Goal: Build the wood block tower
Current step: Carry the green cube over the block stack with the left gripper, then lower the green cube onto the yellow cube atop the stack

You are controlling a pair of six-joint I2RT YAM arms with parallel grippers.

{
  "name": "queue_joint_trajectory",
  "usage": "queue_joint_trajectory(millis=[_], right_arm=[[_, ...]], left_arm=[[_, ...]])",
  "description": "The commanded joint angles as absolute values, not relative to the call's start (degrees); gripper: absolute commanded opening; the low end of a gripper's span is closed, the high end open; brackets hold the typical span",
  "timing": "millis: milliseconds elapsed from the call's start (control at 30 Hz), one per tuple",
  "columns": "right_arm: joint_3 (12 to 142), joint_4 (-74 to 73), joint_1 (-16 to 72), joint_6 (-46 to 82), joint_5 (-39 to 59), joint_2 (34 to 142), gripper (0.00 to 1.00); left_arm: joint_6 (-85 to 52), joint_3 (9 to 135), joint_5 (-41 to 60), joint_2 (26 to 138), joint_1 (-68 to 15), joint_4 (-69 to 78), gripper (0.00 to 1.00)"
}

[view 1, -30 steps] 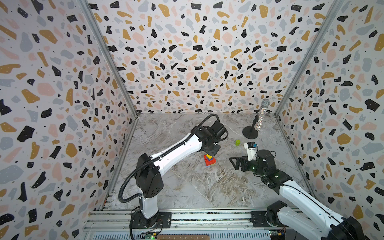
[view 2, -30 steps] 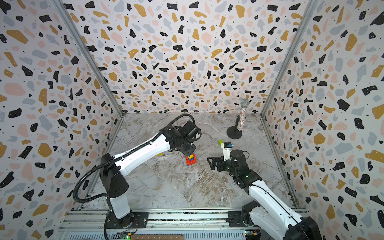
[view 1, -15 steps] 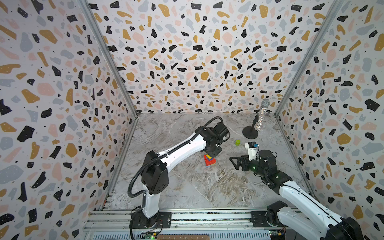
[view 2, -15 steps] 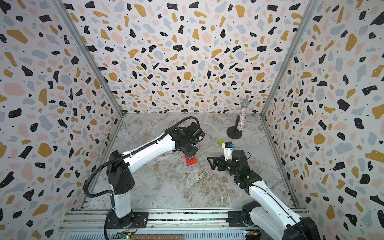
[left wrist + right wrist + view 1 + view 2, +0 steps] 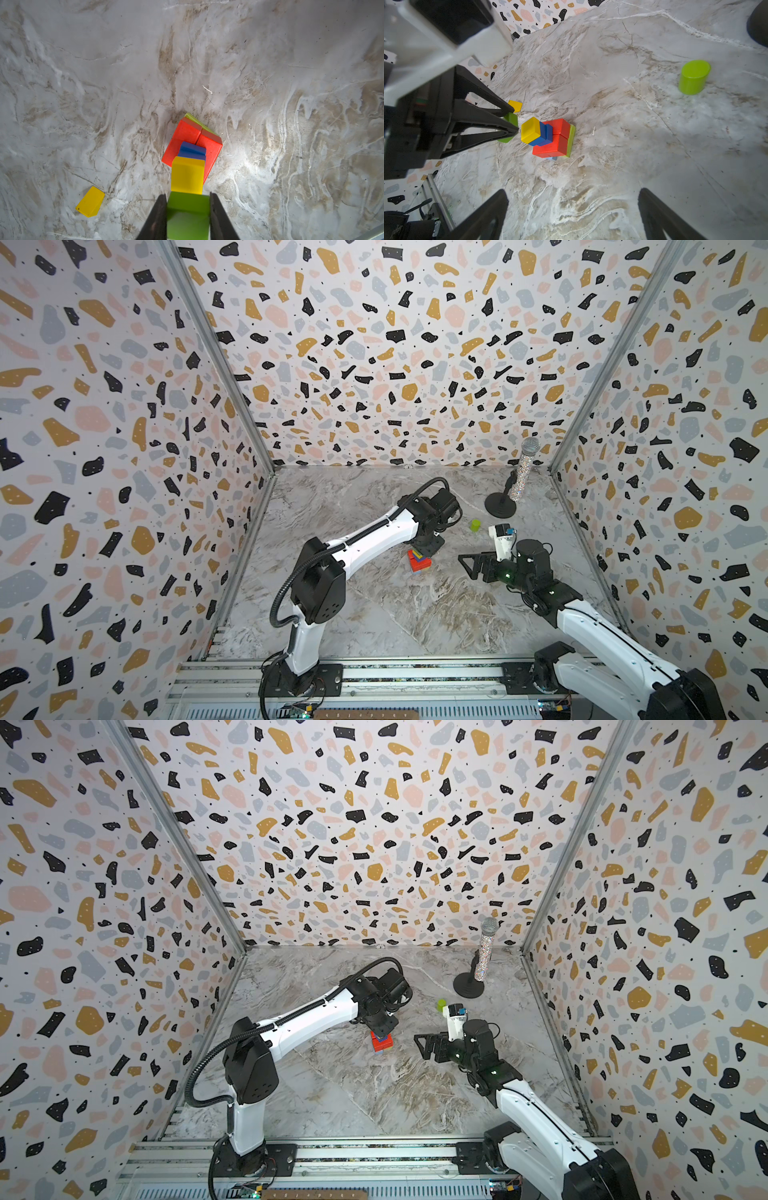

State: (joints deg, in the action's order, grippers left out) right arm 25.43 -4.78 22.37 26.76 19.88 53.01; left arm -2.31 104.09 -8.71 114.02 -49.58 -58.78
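my left tool (image 5: 188, 195) clamped on green block (image 5: 188, 216), just beside top of tower (image 5: 550, 141), not yet over it. step: capping the stack. next: centre over yellow cube (image 5: 187, 175), lower straight, let go softly; narrow offset stack looks tippy. my right tool (image 5: 573, 192) wide apart, empty, near tower. loose yellow block (image 5: 90, 201) and green cylinder (image 5: 693, 76) wait on worktop (image 5: 612, 104). microphone (image 5: 521, 472) well apart. path looks free.

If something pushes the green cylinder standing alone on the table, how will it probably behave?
The green cylinder stands upright on a flat end, so a low push would probably slide it; a high push may tip it. Lying on its side, it would likely roll. Its glossy paint looks smooth, so a grip might slip.
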Motion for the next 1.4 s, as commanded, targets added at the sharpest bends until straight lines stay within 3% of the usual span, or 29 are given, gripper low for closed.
queue_joint_trajectory(millis=[0,1367], right_arm=[[25.14,-5.93,22.11,26.72,20.54,52.98,0.99],[24.25,-6.07,21.80,26.74,21.05,52.45,0.99]], left_arm=[[-1.71,105.86,-9.78,114.34,-49.85,-59.29,0.28],[-1.54,107.31,-10.57,117.60,-49.16,-59.41,0.27]])
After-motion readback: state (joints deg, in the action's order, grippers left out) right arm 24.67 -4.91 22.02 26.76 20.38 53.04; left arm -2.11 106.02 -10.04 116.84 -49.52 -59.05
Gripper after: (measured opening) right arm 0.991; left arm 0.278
